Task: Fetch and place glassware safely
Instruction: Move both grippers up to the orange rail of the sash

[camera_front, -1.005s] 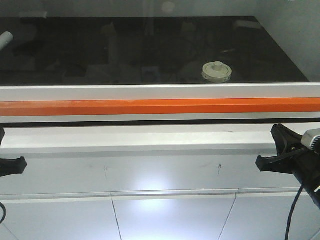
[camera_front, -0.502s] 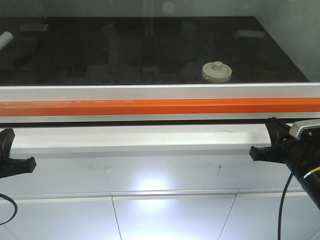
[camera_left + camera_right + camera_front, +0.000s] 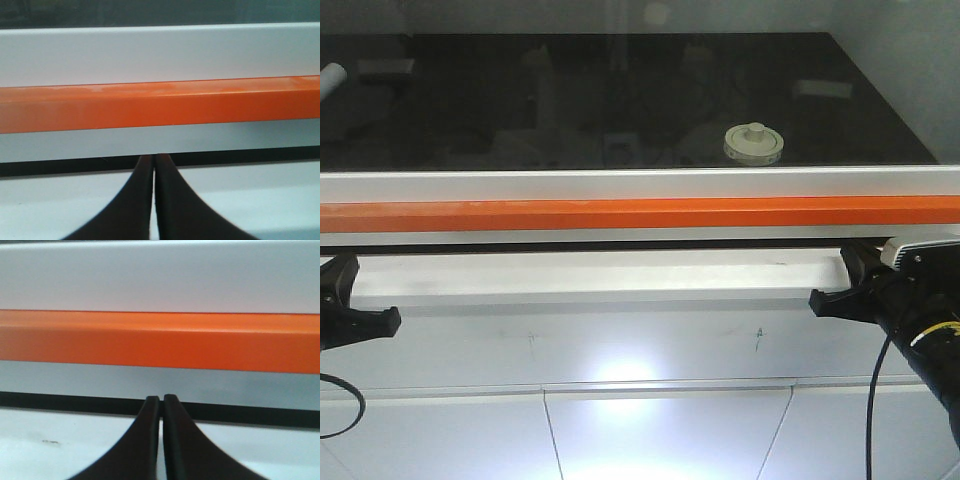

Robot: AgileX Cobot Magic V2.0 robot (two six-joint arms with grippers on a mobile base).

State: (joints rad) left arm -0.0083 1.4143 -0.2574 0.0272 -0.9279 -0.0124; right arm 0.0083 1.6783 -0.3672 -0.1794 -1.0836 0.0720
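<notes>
jar: the glass jar [image 3: 752, 142] is sitting on the black worktop [image 3: 470, 100], beyond the orange bar [image 3: 620, 213]
grippers: left gripper [image 3: 153, 162] and right gripper [image 3: 161, 402] are both sitting pinched shut, empty
nearer: right gripper, with the jar lying ahead-left of it

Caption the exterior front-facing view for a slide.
Lidded glass jar on the dark worktop beyond the orange bar; left gripper and right gripper below it.

The jar [image 3: 752, 142] sits on the worktop [image 3: 520, 90] behind the rail [image 3: 640, 213].
</notes>
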